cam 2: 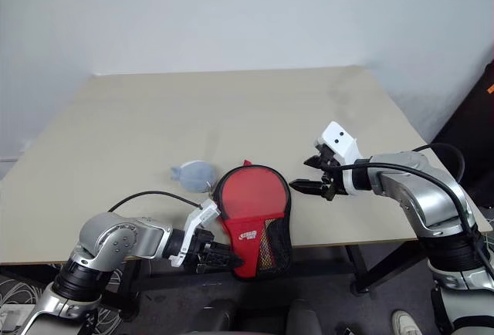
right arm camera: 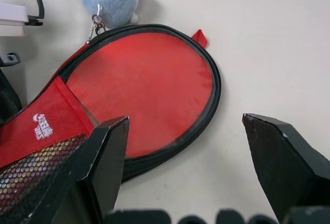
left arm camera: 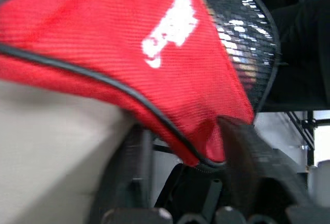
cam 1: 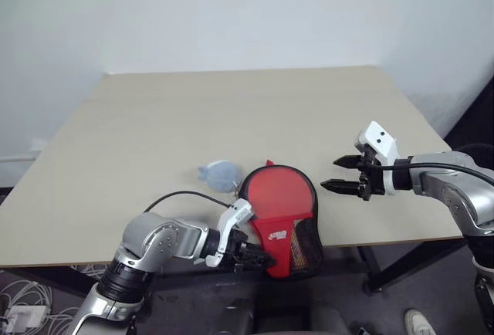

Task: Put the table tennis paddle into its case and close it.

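Pale wood-toned laminate forms the table (cam 1: pixel 231 119), the biggest thing in the head camera's view, running from a white wall at 12 o'clock down to a near edge at 6 o'clock.

Next in size, the case (cam 1: pixel 282 215) lies at the near edge, at roughly 6 o'clock from the table's centre. Its round red front rests flat on the tabletop, ringed by a black zip border, with a small red tab at its 12 o'clock point. Its narrow end, carrying the white logo and black mesh, hangs past the table edge toward 6 o'clock. The zip looks shut round the round part; whether the table tennis paddle is inside cannot be told, since only the red front shows.

At 3 o'clock from the case, the right gripper (cam 1: pixel 337 174) hovers just above the table, pointing toward 9 o'clock, fingers spread wide with nothing between them, clear of the case.

At 7 o'clock from the case, the left gripper (cam 1: pixel 258 259) sits below the table edge at the overhanging narrow end. In its wrist view the two black fingers (left arm camera: pixel 247 157) stand parted on either side of the red corner; whether either one presses the fabric is unclear.

Smallest, a grey-blue soft charm (cam 1: pixel 218 174) lies at 10 o'clock from the case, clipped to its rim by a metal ring.
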